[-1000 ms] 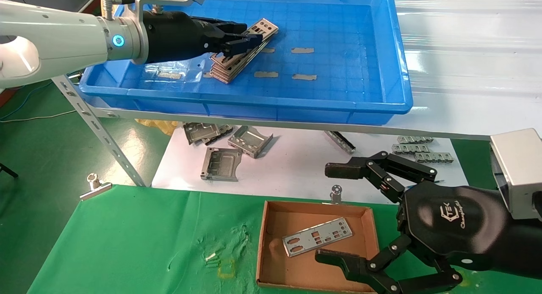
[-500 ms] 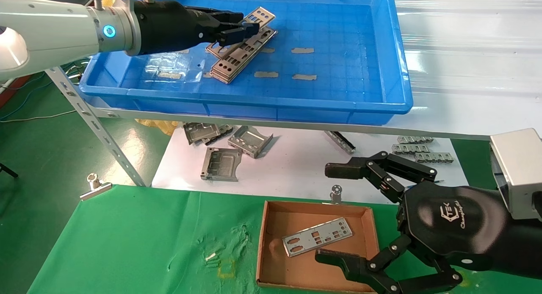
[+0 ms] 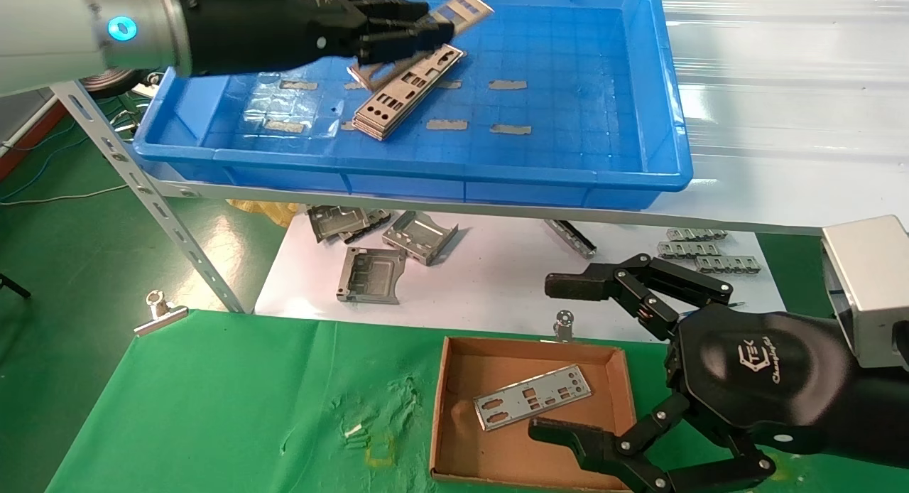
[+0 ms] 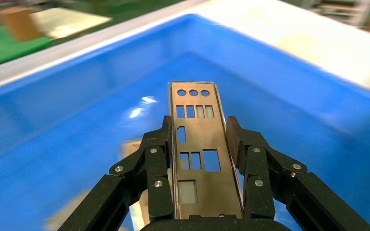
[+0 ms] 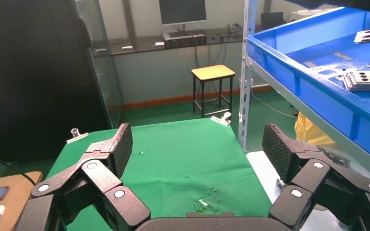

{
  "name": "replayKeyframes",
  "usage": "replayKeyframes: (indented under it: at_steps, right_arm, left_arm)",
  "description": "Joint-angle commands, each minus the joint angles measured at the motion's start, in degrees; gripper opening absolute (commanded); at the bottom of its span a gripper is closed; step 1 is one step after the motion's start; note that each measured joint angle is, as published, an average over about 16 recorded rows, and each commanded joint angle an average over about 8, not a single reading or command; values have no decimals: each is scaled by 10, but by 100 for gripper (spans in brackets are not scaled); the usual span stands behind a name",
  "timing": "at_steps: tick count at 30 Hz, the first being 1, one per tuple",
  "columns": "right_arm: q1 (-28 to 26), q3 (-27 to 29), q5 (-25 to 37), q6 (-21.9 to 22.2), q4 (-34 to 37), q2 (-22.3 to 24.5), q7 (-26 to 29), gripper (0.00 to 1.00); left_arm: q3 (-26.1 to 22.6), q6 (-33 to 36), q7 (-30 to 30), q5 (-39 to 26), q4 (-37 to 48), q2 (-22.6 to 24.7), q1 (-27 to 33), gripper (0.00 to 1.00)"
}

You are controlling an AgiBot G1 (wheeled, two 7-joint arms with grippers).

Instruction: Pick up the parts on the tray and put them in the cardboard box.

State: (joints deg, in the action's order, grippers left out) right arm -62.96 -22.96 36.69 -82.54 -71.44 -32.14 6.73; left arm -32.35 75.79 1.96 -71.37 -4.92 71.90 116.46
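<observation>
the left gripper (image 3: 426,31) hangs over the far left part of the blue tray (image 3: 639,173), its jaws clenched on one plate (image 4: 195,144) held clear of the stack of plates (image 3: 405,95) on the tray floor. the right gripper (image 3: 561,358) sits by the cardboard box (image 3: 454,408) with jaws released; another plate (image 3: 532,397) lies inside. folded brackets (image 3: 383,251) and toothed strips (image 3: 703,251) litter the white worktop (image 3: 497,280) between tray and box.

Left arm (image 3: 64,31) cut off at edge
</observation>
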Motion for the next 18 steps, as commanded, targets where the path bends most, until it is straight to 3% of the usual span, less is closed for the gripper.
replayKeyframes:
  at_steps: [1, 5, 9, 18]
  right_arm:
    - [0, 0, 0, 0, 0, 0, 0, 100]
    - [0, 0, 0, 0, 0, 0, 0, 100]
    - [0, 0, 0, 0, 0, 0, 0, 100]
    - [0, 0, 0, 0, 0, 0, 0, 100]
  left_arm:
    - [4, 43, -4, 6, -2, -9, 0, 0]
    - [6, 128, -25, 17, -18, -30, -8, 0]
    - [-5, 160, -41, 25, -61, -52, -27, 0]
    - [-84, 163, -27, 121, -300, -136, -109, 0]
